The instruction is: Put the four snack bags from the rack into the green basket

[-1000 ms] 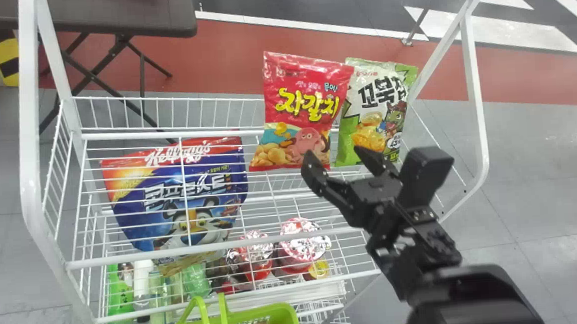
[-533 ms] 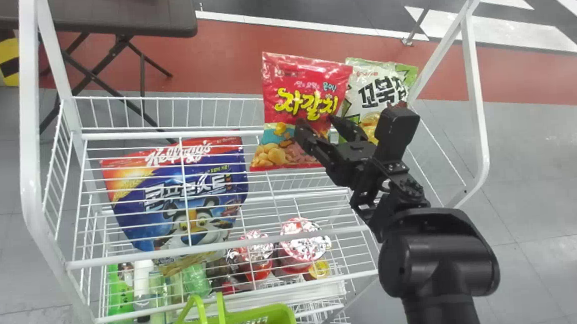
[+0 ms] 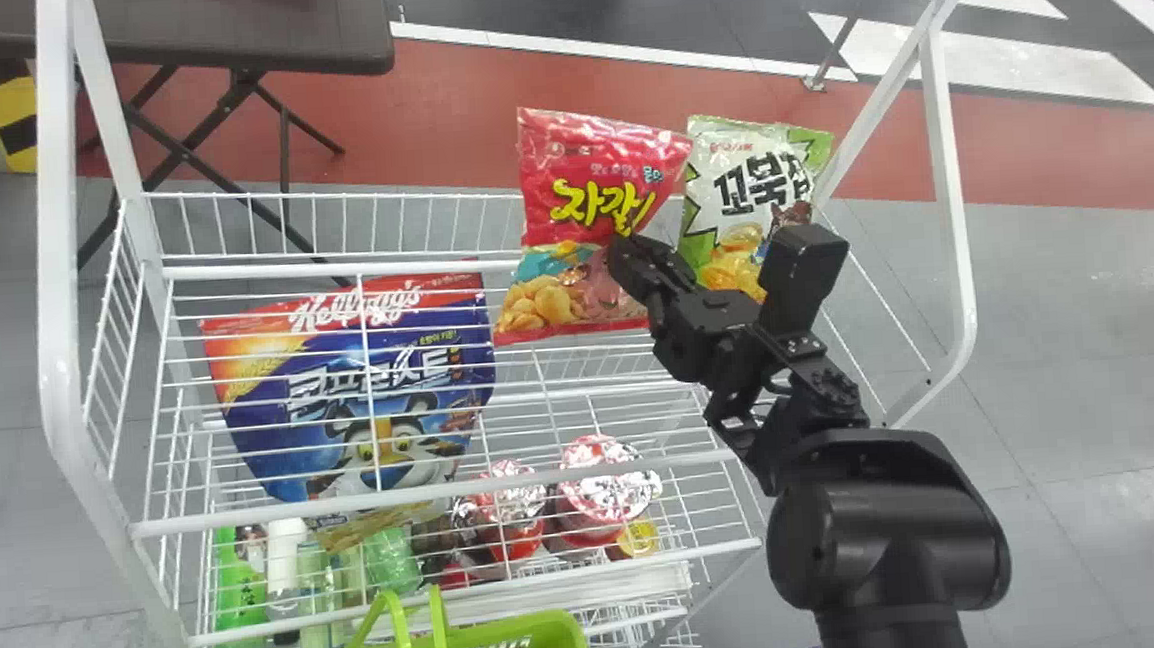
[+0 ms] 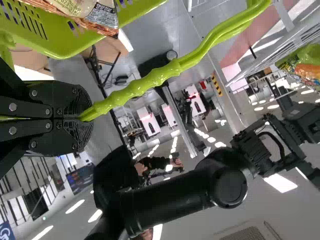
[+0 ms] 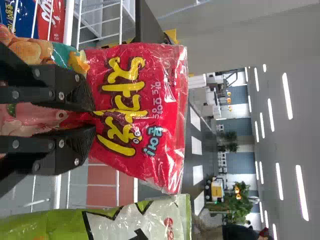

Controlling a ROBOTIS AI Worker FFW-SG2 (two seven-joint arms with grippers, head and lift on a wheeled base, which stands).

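Grey-and-red floor (image 3: 1089,333) is stretching beyond the white wire rack (image 3: 56,246). The right end effector (image 3: 622,248) is clamping the crinkled red bag (image 3: 593,178), a green-and-white bag (image 3: 739,194) standing beside it; the left end effector (image 4: 83,119) is squeezing the green basket (image 3: 545,626)'s knobbly handle (image 4: 172,67).

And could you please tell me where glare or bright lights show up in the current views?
Right wrist view: white highlights streak the crinkled end of the red snack bag, with bright ceiling lights beyond; left wrist view: more bright ceiling lights, and pale shine along the green handle; head view: milder shine on that bag's upper part.
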